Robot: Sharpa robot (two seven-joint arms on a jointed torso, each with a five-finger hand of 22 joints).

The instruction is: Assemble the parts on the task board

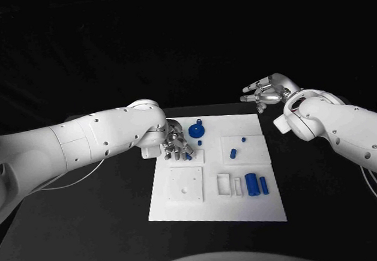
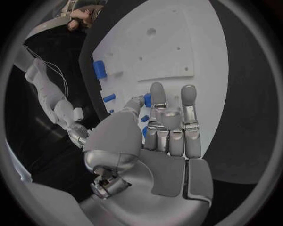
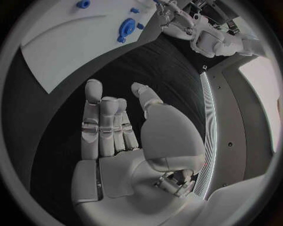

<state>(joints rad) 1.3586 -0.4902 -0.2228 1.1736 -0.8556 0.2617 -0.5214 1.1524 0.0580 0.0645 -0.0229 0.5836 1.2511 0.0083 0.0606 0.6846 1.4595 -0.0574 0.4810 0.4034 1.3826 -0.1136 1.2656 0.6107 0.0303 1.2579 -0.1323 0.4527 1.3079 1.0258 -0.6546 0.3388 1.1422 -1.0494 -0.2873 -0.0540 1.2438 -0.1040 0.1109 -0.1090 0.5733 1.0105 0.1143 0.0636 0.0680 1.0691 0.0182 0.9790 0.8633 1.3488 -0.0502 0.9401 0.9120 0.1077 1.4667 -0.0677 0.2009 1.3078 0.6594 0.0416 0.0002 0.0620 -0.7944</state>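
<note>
The white task board [image 1: 220,209] lies mid-table. My left hand [image 1: 174,146] hovers low over its far left part, fingers pointing down at a small square plate. In the left wrist view this hand [image 2: 168,127] keeps its fingers bent, and a small blue part [image 2: 146,100] sits pinched between thumb and finger. My right hand [image 1: 268,93] is raised over the black table beyond the board's far right corner, fingers apart and empty [image 3: 118,127]. A round blue part [image 1: 196,130] lies just right of the left hand. Two blue cylinders [image 1: 252,184] rest at the near right.
Short blue pegs [image 1: 233,152] stand in a square plate at the board's right middle. A larger square plate [image 1: 186,185] and white slotted pieces [image 1: 225,185] take up the near half. Black table [image 1: 91,221] surrounds the board on both sides.
</note>
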